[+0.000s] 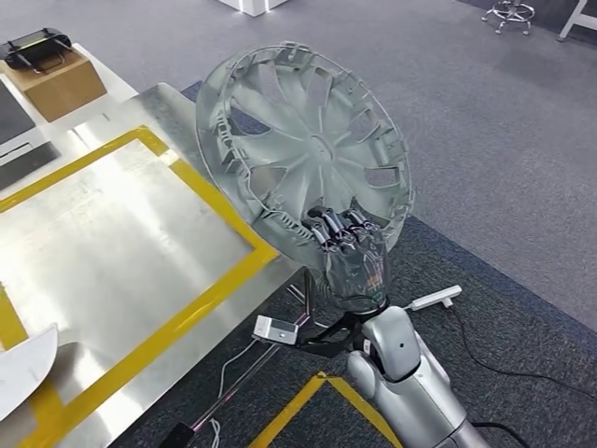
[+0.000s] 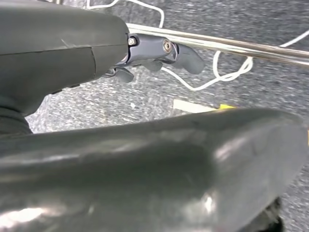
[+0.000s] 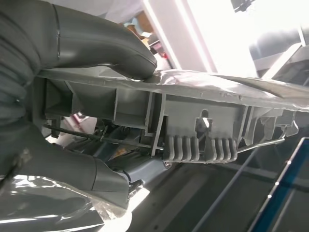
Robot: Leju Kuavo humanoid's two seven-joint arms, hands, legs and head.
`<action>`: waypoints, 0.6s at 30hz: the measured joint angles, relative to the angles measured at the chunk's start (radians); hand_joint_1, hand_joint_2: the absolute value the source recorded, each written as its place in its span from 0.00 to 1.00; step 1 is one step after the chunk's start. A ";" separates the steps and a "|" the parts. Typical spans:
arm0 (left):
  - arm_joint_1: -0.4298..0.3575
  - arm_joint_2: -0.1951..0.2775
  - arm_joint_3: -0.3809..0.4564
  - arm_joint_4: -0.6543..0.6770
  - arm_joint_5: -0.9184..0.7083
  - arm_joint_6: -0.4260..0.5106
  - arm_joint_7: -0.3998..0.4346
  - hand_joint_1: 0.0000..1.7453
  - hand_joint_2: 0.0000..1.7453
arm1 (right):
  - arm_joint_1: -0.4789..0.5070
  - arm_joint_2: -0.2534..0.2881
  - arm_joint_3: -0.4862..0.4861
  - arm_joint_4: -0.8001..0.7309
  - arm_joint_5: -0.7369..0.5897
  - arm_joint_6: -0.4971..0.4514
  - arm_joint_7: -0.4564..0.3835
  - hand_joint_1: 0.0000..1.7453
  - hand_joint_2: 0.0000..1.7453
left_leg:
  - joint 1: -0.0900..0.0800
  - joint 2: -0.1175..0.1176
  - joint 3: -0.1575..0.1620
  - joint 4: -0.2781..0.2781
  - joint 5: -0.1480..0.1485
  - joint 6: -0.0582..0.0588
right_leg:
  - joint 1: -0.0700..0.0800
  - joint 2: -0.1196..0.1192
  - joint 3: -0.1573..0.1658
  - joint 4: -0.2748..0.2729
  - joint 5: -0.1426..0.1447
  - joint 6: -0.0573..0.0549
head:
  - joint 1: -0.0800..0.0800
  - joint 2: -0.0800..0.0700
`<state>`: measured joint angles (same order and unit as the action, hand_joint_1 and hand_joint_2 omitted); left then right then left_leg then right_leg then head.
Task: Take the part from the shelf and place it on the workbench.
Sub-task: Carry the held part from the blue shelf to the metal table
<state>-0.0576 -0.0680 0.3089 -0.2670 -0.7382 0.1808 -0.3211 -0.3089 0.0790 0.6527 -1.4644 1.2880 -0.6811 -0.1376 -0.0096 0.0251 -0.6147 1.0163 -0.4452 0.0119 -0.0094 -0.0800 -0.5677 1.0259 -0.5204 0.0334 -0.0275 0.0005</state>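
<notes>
Your right hand (image 1: 351, 259) grips the part (image 1: 302, 140), a grey wheel cover wrapped in clear film, by its lower rim; fingers curl over the edge. The cover is held tilted up in the air, overhanging the near corner of the workbench (image 1: 119, 243) with its yellow tape border (image 1: 204, 299), not resting on the metal top.

Right wrist view gives you what the head view cannot: the thumb (image 3: 105, 43) presses one face of the rim (image 3: 189, 125) while another finger sits on the ribbed underside.

Your left hand (image 2: 109, 53) appears in its wrist view over grey carpet, beside a metal rail (image 2: 233, 47) and white cable (image 2: 204, 84). Fingers look loosely bent, holding nothing visible; you cannot tell open or closed for certain.
</notes>
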 joint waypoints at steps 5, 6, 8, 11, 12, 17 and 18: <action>-0.005 0.001 -0.005 0.000 -0.008 -0.001 0.002 0.00 0.00 | 0.000 0.000 -0.001 0.000 0.003 0.000 -0.001 1.00 1.00 | 0.006 -0.045 0.009 -0.010 0.002 0.016 | -0.002 0.076 -0.133 0.253 -0.105 0.008 | 0.007 0.000; -0.004 0.001 -0.006 0.000 -0.008 -0.002 0.002 0.00 0.00 | 0.002 0.000 -0.001 0.000 0.003 0.000 -0.001 1.00 1.00 | 0.006 -0.055 0.010 -0.010 0.002 0.017 | -0.001 0.078 -0.154 0.281 -0.102 0.008 | 0.007 0.000; -0.004 0.001 -0.009 0.000 -0.008 -0.004 0.002 0.00 0.00 | 0.004 0.000 -0.001 0.001 0.001 0.000 -0.001 1.00 1.00 | 0.006 -0.079 0.012 -0.008 0.001 0.015 | -0.001 0.083 -0.137 0.215 -0.040 0.005 | 0.008 0.000; -0.005 0.000 -0.010 0.000 -0.008 -0.005 0.003 0.00 0.00 | 0.003 0.000 -0.001 0.001 0.001 0.000 -0.001 1.00 1.00 | 0.006 -0.109 0.007 0.001 -0.003 0.005 | -0.006 0.127 -0.050 0.028 0.039 -0.002 | 0.007 0.000; -0.005 0.000 -0.011 0.000 -0.008 -0.005 0.003 0.00 0.00 | 0.002 0.000 -0.001 0.000 0.002 0.000 -0.002 1.00 1.00 | 0.007 -0.117 0.003 0.003 -0.003 0.000 | -0.006 0.137 -0.037 0.006 0.040 -0.004 | 0.007 0.000; -0.002 0.002 -0.012 0.000 -0.009 -0.006 0.006 0.00 0.00 | 0.002 0.002 -0.002 0.000 0.004 0.000 0.000 1.00 1.00 | 0.008 -0.091 -0.027 0.056 -0.036 -0.024 | -0.010 0.102 -0.026 -0.007 0.041 -0.026 | 0.000 0.000; -0.003 0.002 -0.012 0.000 -0.009 -0.007 0.007 0.00 0.00 | 0.001 0.002 -0.003 0.000 0.004 0.000 0.001 1.00 1.00 | 0.009 -0.065 -0.053 0.111 -0.065 -0.029 | -0.010 0.091 -0.024 -0.008 0.040 -0.031 | -0.002 0.000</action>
<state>-0.0609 -0.0662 0.2964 -0.2670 -0.7471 0.1740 -0.3137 -0.3078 0.0809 0.6493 -1.4641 1.2923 -0.6813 -0.1368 -0.0010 -0.0394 -0.6677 1.1273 -0.5098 -0.0170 -0.0191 0.0114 -0.5918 1.0178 -0.4807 0.0023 -0.0296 0.0005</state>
